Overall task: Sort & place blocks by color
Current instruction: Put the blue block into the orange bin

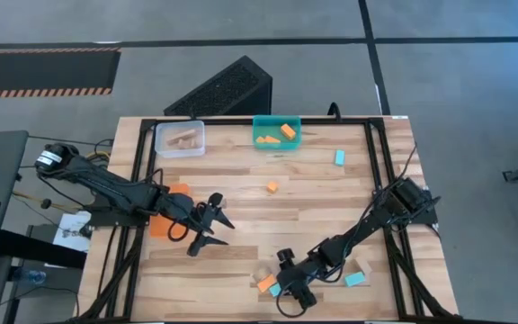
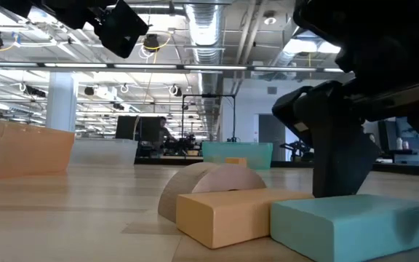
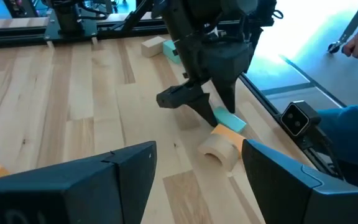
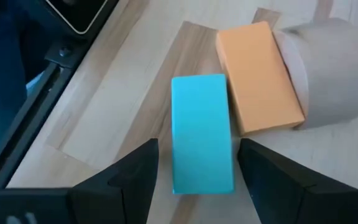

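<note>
My right gripper is open near the table's near edge, pointing down. Its fingers stand on either side of a teal block without touching it. That block lies flat on the table beside an orange block, which rests against a tan arch block. The low view shows the same three: the teal block, the orange block and the arch. My left gripper hangs open above the table's left middle, touching nothing. More blocks lie loose: a teal one, an orange one and another teal one.
A clear bin with tan blocks and a teal bin with orange blocks stand at the far edge. An orange bin is partly hidden under my left arm. Black frame rails run along the table's sides. Bare wood shows in the middle.
</note>
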Tool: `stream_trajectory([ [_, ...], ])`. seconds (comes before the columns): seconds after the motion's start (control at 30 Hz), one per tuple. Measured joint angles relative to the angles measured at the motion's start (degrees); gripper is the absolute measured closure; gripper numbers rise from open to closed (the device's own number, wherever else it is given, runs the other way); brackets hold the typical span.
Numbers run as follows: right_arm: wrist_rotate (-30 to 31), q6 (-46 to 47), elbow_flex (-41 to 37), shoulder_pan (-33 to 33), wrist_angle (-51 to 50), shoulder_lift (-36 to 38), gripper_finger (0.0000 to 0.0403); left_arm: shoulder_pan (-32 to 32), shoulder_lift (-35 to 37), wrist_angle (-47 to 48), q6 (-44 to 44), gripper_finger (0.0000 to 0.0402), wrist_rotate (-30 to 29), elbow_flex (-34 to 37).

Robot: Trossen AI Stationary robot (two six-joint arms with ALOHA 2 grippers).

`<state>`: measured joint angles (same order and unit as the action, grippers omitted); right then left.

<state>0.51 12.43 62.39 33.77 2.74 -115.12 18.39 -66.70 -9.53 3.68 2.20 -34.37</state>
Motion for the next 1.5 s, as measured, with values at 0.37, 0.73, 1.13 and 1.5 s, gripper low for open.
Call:
stream_trajectory([
  [0.37,2.34,0.56,-0.24,-0.06,-1.73,3.25,0.0284,0.0,0.0,2.23,1.68,0.0178,-0.01,0.0],
  [0.73,15.72,-6.4,4.08,-1.61,-19.18,13.88,0.0293,-2.39,-0.02,-2.44,40.57,0.0178,-0.88,0.0],
  [1.13,34.6,-23.85,6.78,-8.57,-14.11,12.8,0.0275,-3.94,-6.79,-10.38,52.47,0.0178,-3.09,-0.03],
  [1.5,34.75,-27.72,7.28,-12.27,-13.4,12.69,0.0276,-7.3,-10.34,-11.72,51.45,0.0178,-4.52,-0.02],
])
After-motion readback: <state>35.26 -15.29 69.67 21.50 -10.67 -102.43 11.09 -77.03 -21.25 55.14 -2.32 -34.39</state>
